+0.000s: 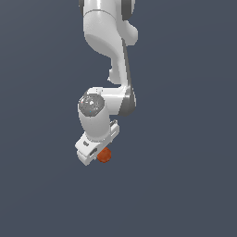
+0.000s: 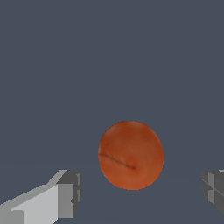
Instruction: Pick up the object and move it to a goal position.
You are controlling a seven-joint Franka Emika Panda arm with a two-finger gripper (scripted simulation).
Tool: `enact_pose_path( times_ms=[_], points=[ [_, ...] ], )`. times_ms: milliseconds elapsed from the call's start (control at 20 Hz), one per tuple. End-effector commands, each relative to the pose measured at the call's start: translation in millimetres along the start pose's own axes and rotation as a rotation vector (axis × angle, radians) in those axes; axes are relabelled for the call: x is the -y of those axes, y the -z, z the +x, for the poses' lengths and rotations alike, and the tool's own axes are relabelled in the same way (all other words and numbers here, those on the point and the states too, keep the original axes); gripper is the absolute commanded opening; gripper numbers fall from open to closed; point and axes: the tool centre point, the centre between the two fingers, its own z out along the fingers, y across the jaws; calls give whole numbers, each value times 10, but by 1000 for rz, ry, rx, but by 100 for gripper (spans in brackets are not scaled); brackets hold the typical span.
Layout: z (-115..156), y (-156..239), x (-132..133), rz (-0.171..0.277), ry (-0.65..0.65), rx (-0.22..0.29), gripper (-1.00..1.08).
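The object is a small orange-red mottled ball (image 2: 131,155) with a thin dark streak, lying on the flat grey surface. In the exterior view the ball (image 1: 104,156) peeks out just under the white gripper (image 1: 95,152), only its upper-left edge covered by the hand. In the wrist view the gripper (image 2: 140,192) is open: one finger (image 2: 65,194) and the other finger (image 2: 213,188) stand wide apart on either side of the ball, with clear gaps, touching nothing. The ball sits between and slightly ahead of the fingertips.
The white arm (image 1: 109,41) comes down from the exterior view's top. The plain dark grey ground (image 1: 185,185) lies all round with nothing else showing.
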Motion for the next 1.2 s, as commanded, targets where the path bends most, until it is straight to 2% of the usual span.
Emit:
enact_pose_path(
  times_ms=[0, 500, 800, 850, 1150],
  points=[
    [0, -15, 0, 0, 0, 0, 100],
    [-3, -458, 11, 0, 5, -1, 100],
    [4, -501, -2, 0, 5, -1, 100],
    [4, -501, -2, 0, 5, -1, -100],
    [4, -501, -2, 0, 5, -1, -100]
  ],
)
